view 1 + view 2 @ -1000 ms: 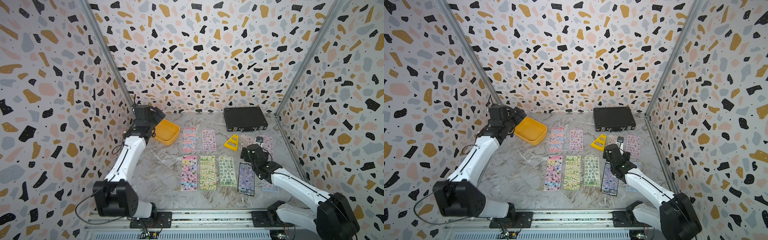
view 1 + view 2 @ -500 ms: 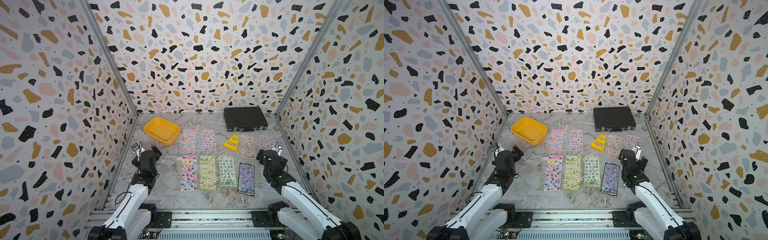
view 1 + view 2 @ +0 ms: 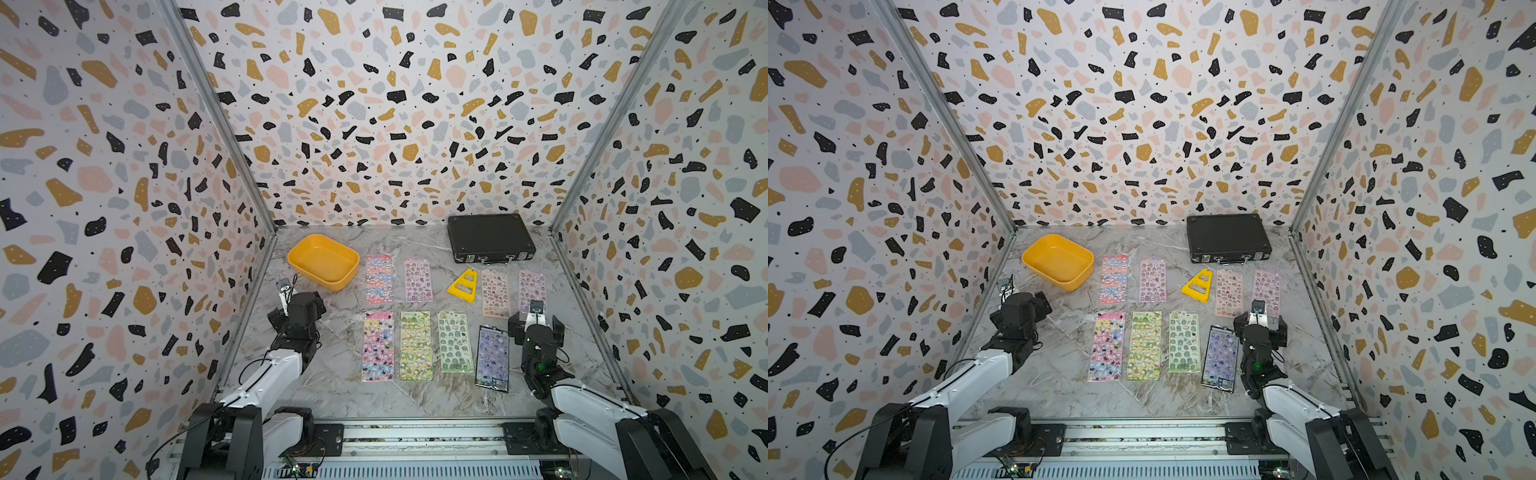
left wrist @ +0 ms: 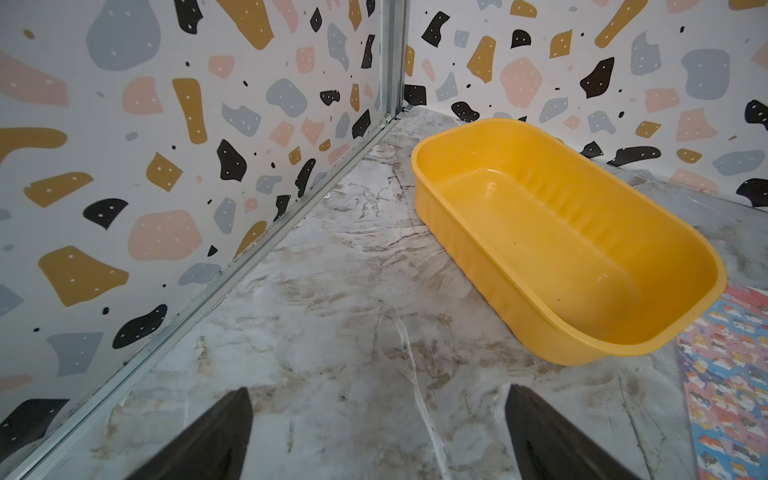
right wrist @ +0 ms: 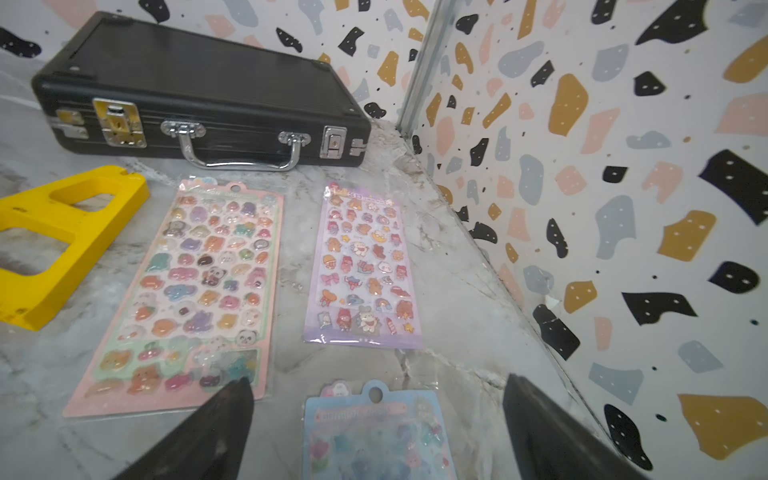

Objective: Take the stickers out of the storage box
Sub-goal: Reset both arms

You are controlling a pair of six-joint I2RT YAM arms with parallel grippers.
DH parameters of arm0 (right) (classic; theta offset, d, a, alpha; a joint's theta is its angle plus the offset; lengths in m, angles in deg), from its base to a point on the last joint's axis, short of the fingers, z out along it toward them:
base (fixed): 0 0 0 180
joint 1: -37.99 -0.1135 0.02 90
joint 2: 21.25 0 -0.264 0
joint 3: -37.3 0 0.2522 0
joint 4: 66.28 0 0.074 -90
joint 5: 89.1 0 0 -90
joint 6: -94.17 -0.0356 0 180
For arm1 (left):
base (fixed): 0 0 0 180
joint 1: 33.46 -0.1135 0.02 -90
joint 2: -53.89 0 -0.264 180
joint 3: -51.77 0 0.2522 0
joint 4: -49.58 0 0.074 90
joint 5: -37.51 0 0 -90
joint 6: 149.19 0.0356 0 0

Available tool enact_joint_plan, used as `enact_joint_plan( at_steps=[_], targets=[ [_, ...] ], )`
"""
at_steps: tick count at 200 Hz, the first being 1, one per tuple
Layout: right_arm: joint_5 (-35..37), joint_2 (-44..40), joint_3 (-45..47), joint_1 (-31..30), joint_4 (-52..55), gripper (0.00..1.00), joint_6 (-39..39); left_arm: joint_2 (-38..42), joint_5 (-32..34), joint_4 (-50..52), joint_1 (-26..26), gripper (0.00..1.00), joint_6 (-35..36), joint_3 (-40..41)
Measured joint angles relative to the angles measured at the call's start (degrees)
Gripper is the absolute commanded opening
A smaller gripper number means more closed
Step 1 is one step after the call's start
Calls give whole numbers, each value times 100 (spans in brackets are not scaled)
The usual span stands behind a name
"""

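Observation:
The storage box (image 3: 323,261) (image 3: 1057,261), a shallow yellow-orange tub, stands at the far left of the table. Its inside is empty in the left wrist view (image 4: 561,241). Several stickers sheets lie flat in two rows on the marble, such as a pink one (image 3: 377,345) and a purple one (image 3: 493,358). My left gripper (image 3: 307,305) (image 4: 376,390) is open over bare table, a short way in front of the box. My right gripper (image 3: 536,322) (image 5: 376,380) is open low over a blue sheet (image 5: 374,436), holding nothing. Beyond it lie a pink sheet (image 5: 195,291) and a lilac sheet (image 5: 361,266).
A black latched briefcase (image 3: 489,237) (image 5: 187,83) lies shut at the back right. A yellow triangular plastic piece (image 3: 464,284) (image 5: 54,232) lies among the far row of sheets. Patterned walls close in the left, back and right sides.
My left arm has drawn back from the storage box's rim to the near left. My right arm has pulled back from above the sheets to the near right. The box now lies flat.

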Motion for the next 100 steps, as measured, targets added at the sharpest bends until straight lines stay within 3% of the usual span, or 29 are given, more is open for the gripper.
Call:
enact_joint_plan(
  at_steps=[50, 100],
  targets=[
    [-522, 592, -195, 236, -564, 99, 155, -511, -361, -658, 2, 99, 481, 240],
    [-1224, 2393, -201, 848, -2398, 99, 140, -481, -586, -2269, 258, 99, 1231, 1038]
  ],
)
